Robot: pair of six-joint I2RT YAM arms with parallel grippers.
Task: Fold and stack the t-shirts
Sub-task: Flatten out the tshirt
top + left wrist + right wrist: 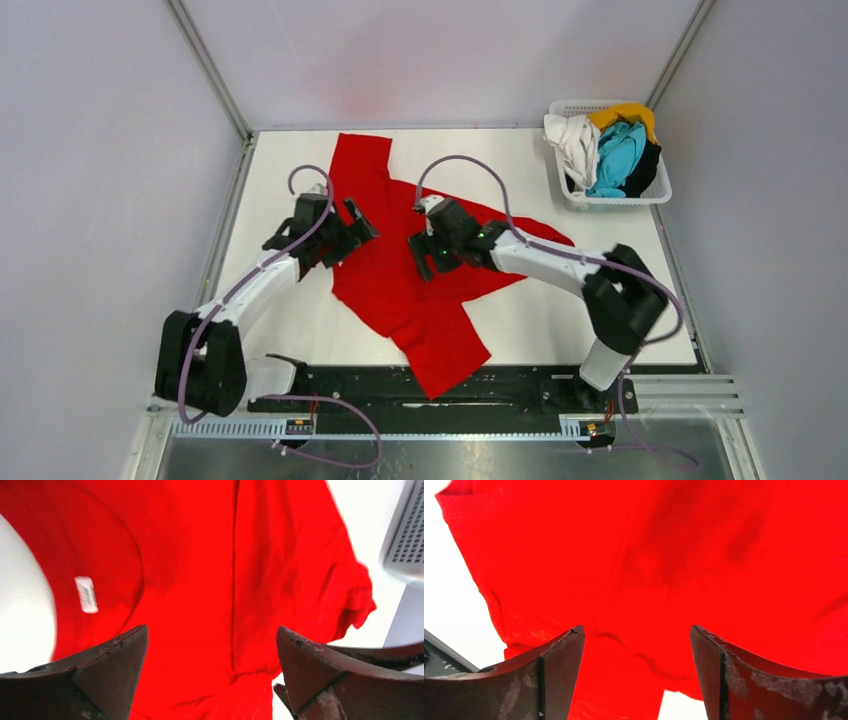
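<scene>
A large bright red t-shirt (400, 270) lies spread and rumpled across the middle of the white table; one strip reaches the far edge and one hangs over the near edge. My left gripper (350, 232) is open and empty above the shirt's left edge. The left wrist view shows the red cloth (210, 580) with a white label (86, 594) by the collar between its spread fingers. My right gripper (425, 255) is open and empty above the shirt's middle; the right wrist view shows wrinkled red cloth (639, 570). White, turquoise, yellow and black shirts (612, 150) lie bunched in the basket.
A white plastic lattice basket (655, 195) stands at the table's far right corner. Metal frame posts and grey walls close in the table at the back and sides. Bare white tabletop (590, 320) shows left of the red shirt, and more to its right.
</scene>
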